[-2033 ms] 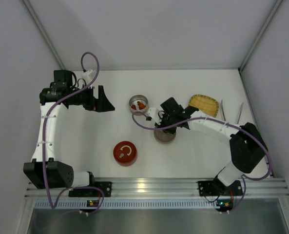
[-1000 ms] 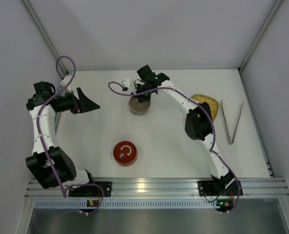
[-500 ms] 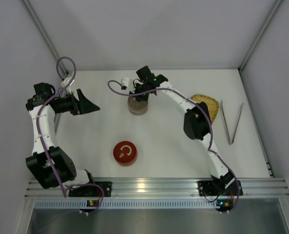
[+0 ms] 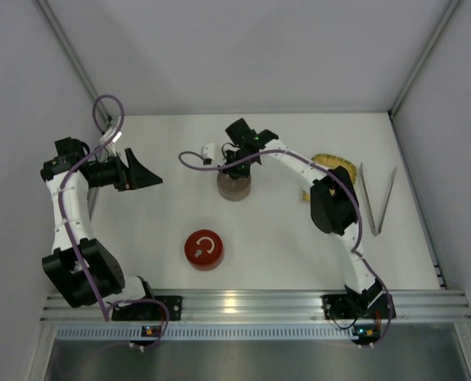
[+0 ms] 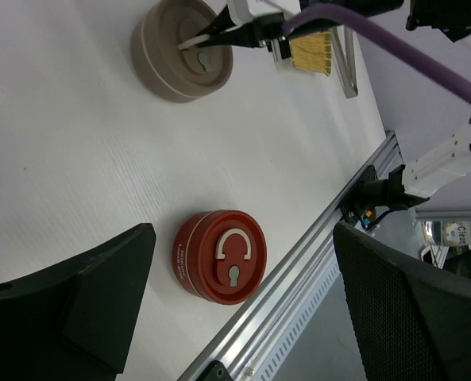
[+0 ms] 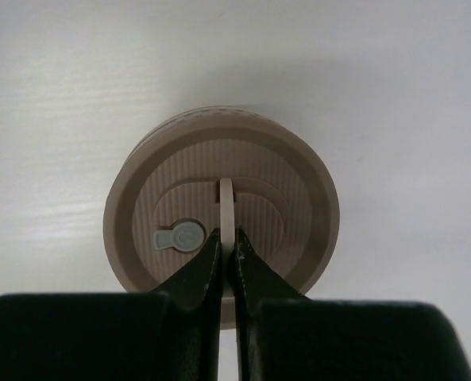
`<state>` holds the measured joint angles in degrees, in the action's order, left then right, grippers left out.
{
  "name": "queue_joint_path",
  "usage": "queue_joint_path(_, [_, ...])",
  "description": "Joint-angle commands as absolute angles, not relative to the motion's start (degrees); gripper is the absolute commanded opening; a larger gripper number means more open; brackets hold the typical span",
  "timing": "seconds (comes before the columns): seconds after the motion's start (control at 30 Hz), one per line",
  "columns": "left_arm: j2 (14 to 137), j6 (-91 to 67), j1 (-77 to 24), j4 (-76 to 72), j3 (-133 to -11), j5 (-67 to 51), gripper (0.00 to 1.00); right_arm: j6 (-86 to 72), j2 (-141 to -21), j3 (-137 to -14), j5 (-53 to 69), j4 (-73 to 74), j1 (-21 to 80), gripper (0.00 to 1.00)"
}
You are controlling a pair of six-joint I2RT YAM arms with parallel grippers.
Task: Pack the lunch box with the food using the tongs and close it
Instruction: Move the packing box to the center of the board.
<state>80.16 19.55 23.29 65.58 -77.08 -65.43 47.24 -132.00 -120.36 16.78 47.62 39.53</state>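
- Lunch box (image 4: 234, 187), the round beige one, is sitting on the white table (image 4: 283, 246) just above the middle of the overhead frame, with its lid on top.
- Right tool (image 6: 226, 238) is reaching down over it, jaws squeezed tight on the thin upright tab (image 6: 226, 198) in the middle of the lid.
- Left tool (image 4: 146, 171) is hanging at the left of the frame, spread wide, holding nothing.
- Tongs (image 4: 368, 198) are lying at the right edge, near the yellow tray (image 4: 338, 166), with nothing touching them.
- Red round container (image 4: 204, 249) is sitting lower down, well apart from the lunch box.
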Motion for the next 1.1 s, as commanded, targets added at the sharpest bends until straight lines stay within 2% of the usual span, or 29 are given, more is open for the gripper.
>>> queue_joint_path(0.0, [78.7,22.8,24.1,68.3,-77.8,-68.4,0.98,48.7,-124.7,-105.9,15.7,56.2,41.0,0.00])
queue_joint_path(0.27, [73.5,24.3,24.2,69.7,-76.8,-67.4,0.98,42.3,-100.8,-79.0,16.4,49.1,43.4,0.00])
queue_joint_path(0.57, [71.4,23.3,24.2,70.4,-76.9,-68.2,0.98,38.8,-91.1,-61.0,14.9,43.1,50.1,0.00])
queue_joint_path(0.83, [69.4,22.8,24.2,71.0,-77.2,-66.0,0.98,36.6,-91.9,-57.0,9.2,38.1,53.0,0.00])
queue_joint_path(1.07, [67.8,15.6,24.1,66.1,-76.0,-62.2,0.98,14.4,-94.6,-58.3,13.6,35.2,52.9,0.00])
